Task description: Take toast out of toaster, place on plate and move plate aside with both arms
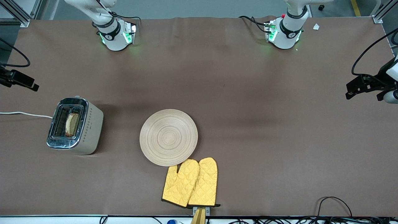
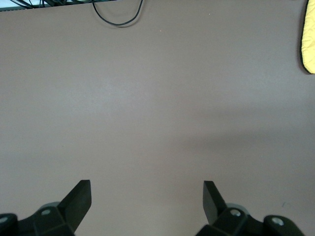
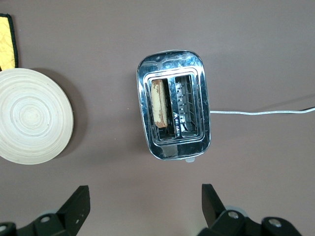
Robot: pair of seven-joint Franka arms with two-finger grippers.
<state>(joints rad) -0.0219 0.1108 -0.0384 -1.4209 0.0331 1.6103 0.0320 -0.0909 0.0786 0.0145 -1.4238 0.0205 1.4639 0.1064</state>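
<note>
The toast (image 1: 72,124) (image 3: 160,103) stands upright in one slot of a shiny toaster (image 1: 91,130) (image 3: 204,98) toward the right arm's end of the table. The round pale wooden plate (image 1: 168,137) (image 3: 29,123) lies bare at mid-table, beside the toaster. My right gripper (image 3: 145,193) hangs open and empty high over the table by the toaster; its black hand (image 1: 23,81) shows at the edge of the front view. Also open and empty, my left gripper (image 2: 146,189) (image 1: 362,87) hangs over bare table at the left arm's end.
A pair of yellow oven mitts (image 1: 191,183) (image 2: 309,39) (image 3: 6,42) lies at the plate's rim, nearer to the front camera. The toaster's white cord (image 1: 25,114) (image 3: 261,112) runs off the table's end. A black cable loop (image 1: 334,203) (image 2: 118,17) lies at the front edge.
</note>
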